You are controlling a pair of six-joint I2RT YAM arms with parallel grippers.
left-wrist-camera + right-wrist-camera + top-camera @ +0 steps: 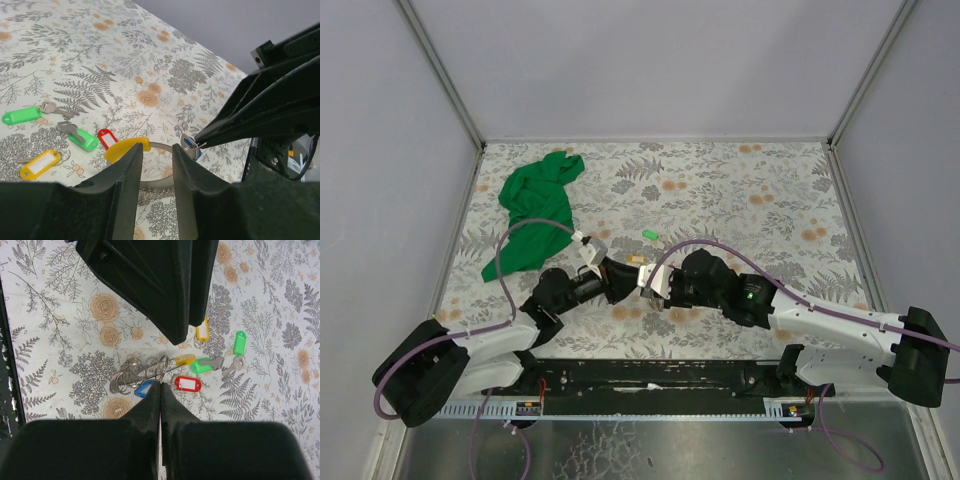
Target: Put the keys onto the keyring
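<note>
Over the middle of the floral-patterned table [760,200], the black two-finger left gripper [157,152] and right gripper [161,386] meet tip to tip. The right jaws are closed, pinching the silver wire keyring; in the right wrist view its oblong blue tag points lower left. The left jaws stand narrowly apart, clamping nothing visible. The thin silver wire keyring [125,376] shows just beside the blue tag, its long axis running lower left to upper right. Beyond lie a red-tagged key [187,384], a yellow-tagged key [201,332] and a green-tagged key [240,342]. The top view resolves a single green tag [648,235]. Farthest away, and shown only in that view, is a crumpled green cloth [535,210].
</note>
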